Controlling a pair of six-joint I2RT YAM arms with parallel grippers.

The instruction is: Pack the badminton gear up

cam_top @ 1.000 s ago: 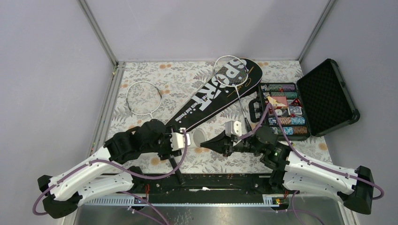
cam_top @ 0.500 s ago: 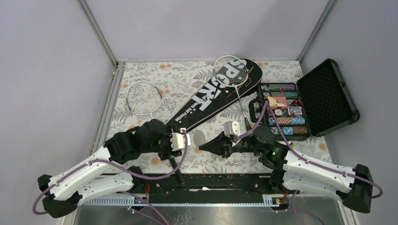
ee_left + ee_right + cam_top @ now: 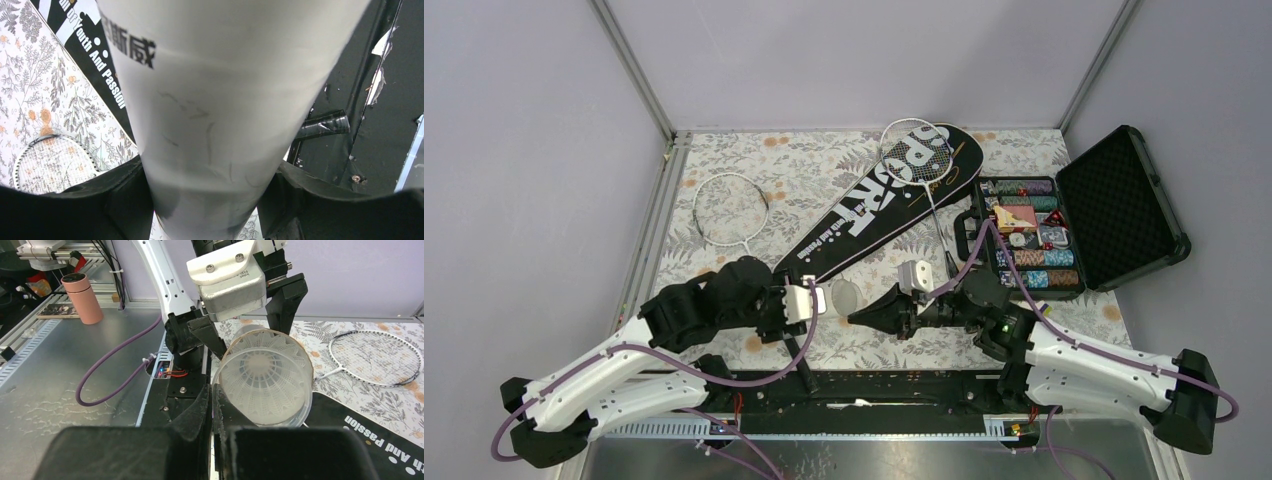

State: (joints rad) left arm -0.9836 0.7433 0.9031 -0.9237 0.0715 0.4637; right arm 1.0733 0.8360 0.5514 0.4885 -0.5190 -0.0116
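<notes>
Top external view, lower centre: my left gripper (image 3: pixel 819 298) clamps the white cardboard tube (image 3: pixel 846 295) sideways, its open mouth facing my right gripper (image 3: pixel 864 315), whose fingers are pressed together, tips at the rim. Right wrist view shows the shuttlecock (image 3: pixel 262 377) sitting inside the tube. Higher in the frame the black SPORT bag (image 3: pixel 879 200) lies diagonally on the counter (image 3: pixel 804 165), one racket (image 3: pixel 916 153) across its top end, the other racket (image 3: pixel 730 208) at upper left
</notes>
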